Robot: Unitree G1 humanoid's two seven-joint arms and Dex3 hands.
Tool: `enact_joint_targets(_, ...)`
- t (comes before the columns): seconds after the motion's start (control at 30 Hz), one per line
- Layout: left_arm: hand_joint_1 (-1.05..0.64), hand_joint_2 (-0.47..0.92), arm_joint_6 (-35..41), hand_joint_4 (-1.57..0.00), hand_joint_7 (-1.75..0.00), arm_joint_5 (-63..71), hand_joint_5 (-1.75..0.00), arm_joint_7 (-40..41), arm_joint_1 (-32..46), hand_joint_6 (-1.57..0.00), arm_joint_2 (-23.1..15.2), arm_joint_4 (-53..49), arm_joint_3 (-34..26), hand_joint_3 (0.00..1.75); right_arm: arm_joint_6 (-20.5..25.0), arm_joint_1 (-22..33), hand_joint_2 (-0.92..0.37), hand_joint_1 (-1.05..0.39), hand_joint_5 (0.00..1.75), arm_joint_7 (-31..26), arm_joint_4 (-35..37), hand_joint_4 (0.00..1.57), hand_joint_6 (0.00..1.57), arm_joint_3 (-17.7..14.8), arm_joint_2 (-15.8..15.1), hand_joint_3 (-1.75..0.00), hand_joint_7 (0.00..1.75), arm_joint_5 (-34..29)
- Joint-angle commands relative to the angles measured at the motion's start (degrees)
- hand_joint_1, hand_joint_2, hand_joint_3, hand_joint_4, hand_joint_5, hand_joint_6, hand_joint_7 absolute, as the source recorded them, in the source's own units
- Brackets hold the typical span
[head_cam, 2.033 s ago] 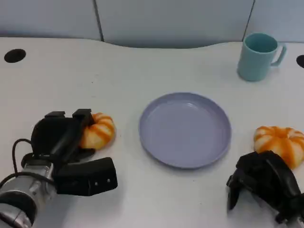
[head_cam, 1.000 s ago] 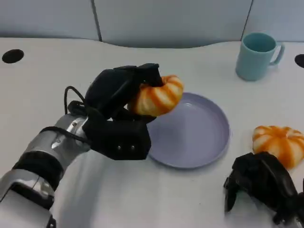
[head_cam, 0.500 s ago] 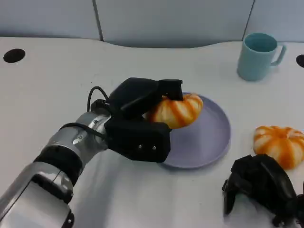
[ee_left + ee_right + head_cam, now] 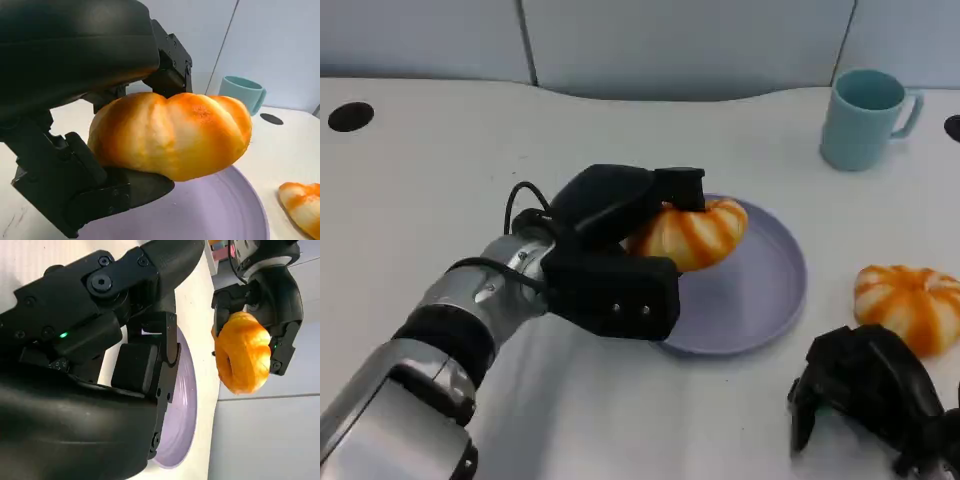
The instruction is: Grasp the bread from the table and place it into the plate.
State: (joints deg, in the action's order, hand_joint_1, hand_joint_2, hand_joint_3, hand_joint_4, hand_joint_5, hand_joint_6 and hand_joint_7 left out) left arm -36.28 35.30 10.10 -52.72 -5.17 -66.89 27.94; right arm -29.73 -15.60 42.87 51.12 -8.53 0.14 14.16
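Note:
My left hand (image 4: 615, 240) grips an orange-striped bread roll (image 4: 690, 232) and holds it just above the left part of the lilac plate (image 4: 765, 290). In the left wrist view the roll (image 4: 172, 134) hangs over the plate (image 4: 215, 215), pinched between black fingers (image 4: 167, 65). From the right wrist view the same roll (image 4: 242, 352) shows in the left hand (image 4: 272, 295) above the plate (image 4: 182, 405). My right hand (image 4: 870, 395) rests low at the near right, fingers curled in with nothing in them. A second striped roll (image 4: 912, 303) lies on the table right of the plate.
A teal mug (image 4: 865, 118) stands at the far right of the white table (image 4: 440, 170). Dark round holes (image 4: 350, 116) sit in the table at the far left and far right edge. A pale wall panel runs along the back.
My left hand lifted the roll from the table's left side and carried it right over the plate. In the last half second it barely moved. The right hand stayed put.

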Motion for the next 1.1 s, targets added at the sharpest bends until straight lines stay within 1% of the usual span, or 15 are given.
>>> enact_joint_targets(0.03,-0.4,0.65,4.6,-0.57,-1.16,0.0,-1.29,-9.9,-2.9,-0.43,-1.2,-0.6,0.8,0.87,-0.5,-0.6,-0.76,-1.05,0.87,-1.6,0.4,1.57,1.57,0.1,-0.3,-0.01,0.66,-0.4)
enact_joint_targets(0.07,-0.54,0.78,7.0,-0.29,-0.86,0.0,-0.91,-14.0,-3.4,-0.23,-1.4,-0.3,1.2,0.54,-0.7,-0.6,-0.76,-1.05,0.88,-2.1,0.2,1.57,1.57,0.3,-0.2,-0.01,0.67,-0.7)
enact_joint_targets(0.1,-0.63,0.86,8.8,-0.12,-0.67,0.1,-0.65,-16.7,-3.6,-0.11,-1.5,0.3,1.4,0.32,-0.9,-0.5,-0.76,-1.05,0.88,-2.3,0.0,1.57,1.57,0.4,-0.1,0.0,0.68,-0.8)
enact_joint_targets(0.17,-0.68,0.91,10.5,-0.03,-0.58,0.3,-0.51,-18.3,-3.1,-0.04,-1.6,1.9,1.6,0.21,-1.1,-0.2,-0.76,-1.05,0.89,-2.1,-0.3,1.57,1.57,0.5,-0.2,0.0,0.68,-0.8)
enact_joint_targets(0.2,-0.71,0.91,11.1,-0.01,-0.53,0.4,-0.41,-18.7,-2.8,-0.02,-1.7,2.6,1.7,0.21,-1.2,-0.1,-0.76,-1.05,0.89,-2.1,-0.3,1.57,1.57,0.5,-0.3,-0.01,0.68,-0.9)
enact_joint_targets(0.5,-0.81,0.92,11.5,0.0,-0.35,1.1,-0.14,-18.7,-1.3,0.0,-4.1,7.9,2.8,0.29,-2.0,0.3,-0.78,-1.05,0.89,-2.1,-0.5,1.57,1.57,0.6,-0.6,-0.01,0.67,-1.1)
enact_joint_targets(0.67,-0.85,0.92,10.4,0.0,-0.29,-1.9,-0.1,-20.5,1.0,0.0,-7.1,12.8,0.5,0.34,-1.3,0.1,-0.77,-1.05,0.88,-1.9,-0.4,1.57,1.57,0.5,-0.7,0.0,0.65,-0.7)
enact_joint_targets(0.8,-0.85,0.92,8.0,-0.19,-0.37,-8.1,-0.23,-24.9,4.7,-0.16,-9.2,17.6,-3.5,0.34,-1.2,-0.3,-0.77,-1.05,0.87,-1.5,0.1,1.57,1.57,0.3,-0.8,0.0,0.65,-0.4)
enact_joint_targets(0.83,-0.85,0.92,7.9,-0.28,-0.39,-9.3,-0.31,-25.9,5.5,-0.24,-9.4,18.5,-4.2,0.35,-1.2,-0.3,-0.77,-1.05,0.87,-1.5,0.2,1.57,1.57,0.2,-0.8,0.0,0.65,-0.4)
enact_joint_targets(0.9,-0.84,0.92,7.7,-0.36,-0.38,-11.2,-0.4,-27.5,6.8,-0.32,-9.8,19.6,-5.2,0.35,-1.1,-0.5,-0.77,-1.05,0.87,-1.6,0.3,1.57,1.57,0.2,-0.8,0.0,0.65,-0.4)
enact_joint_targets(0.97,-0.8,0.92,7.9,-0.44,-0.4,-12.1,-0.62,-28.4,7.3,-0.46,-9.8,19.9,-5.7,0.29,-0.9,-0.4,-0.77,-1.05,0.87,-2.0,0.2,1.57,1.57,0.2,-0.8,0.0,0.65,-0.6)
enact_joint_targets(1.0,-0.78,0.92,8.0,-0.43,-0.47,-12.3,-0.81,-28.4,7.4,-0.51,-9.7,19.6,-5.9,0.27,-0.9,-0.3,-0.77,-1.05,0.88,-2.0,0.2,1.57,1.57,0.2,-0.8,0.0,0.66,-0.7)
enact_joint_targets(1.03,-0.77,0.92,7.9,-0.38,-0.69,-12.3,-1.04,-28.0,7.4,-0.48,-9.5,19.4,-6.0,0.26,-1.1,-0.3,-0.77,-1.05,0.88,-1.7,0.3,1.57,1.57,0.2,-0.8,0.0,0.66,-0.6)
enact_joint_targets(1.07,-0.77,0.92,8.3,-0.29,-1.07,-12.1,-1.35,-27.6,7.4,-0.36,-9.2,19.4,-6.0,0.26,-1.1,-0.3,-0.77,-1.05,0.88,-1.6,0.3,1.57,1.57,0.2,-0.9,0.0,0.66,-0.6)
enact_joint_targets(1.1,-0.77,0.92,8.7,-0.23,-1.29,-11.9,-1.52,-27.3,7.4,-0.29,-9.0,19.5,-6.0,0.27,-1.1,-0.3,-0.77,-1.05,0.88,-1.6,0.2,1.57,1.57,0.2,-0.8,0.0,0.66,-0.6)
